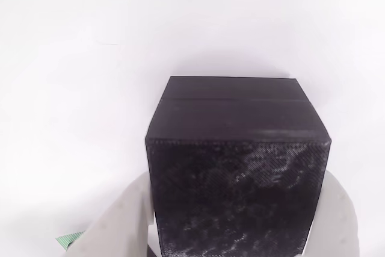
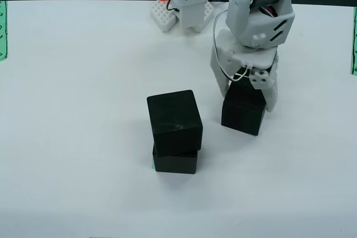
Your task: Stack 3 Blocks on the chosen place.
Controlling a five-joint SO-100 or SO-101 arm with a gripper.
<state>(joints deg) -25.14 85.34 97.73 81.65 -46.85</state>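
From the view riding on the white two-finger gripper (image 1: 231, 221), we are seeing its fingers clamping a matte black textured cube (image 1: 237, 173); in the fixed front view, the gripper (image 2: 246, 101) is holding that cube (image 2: 243, 113) on the white table (image 2: 72, 110), right of two stacked black cubes (image 2: 174, 132)

The two stacked blocks (image 2: 174, 132) are covering nearly all of the striped patch (image 2: 153, 164) (a sliver is peeking out), and the frame's bottom edge is cutting off the held block (image 1: 237, 167).
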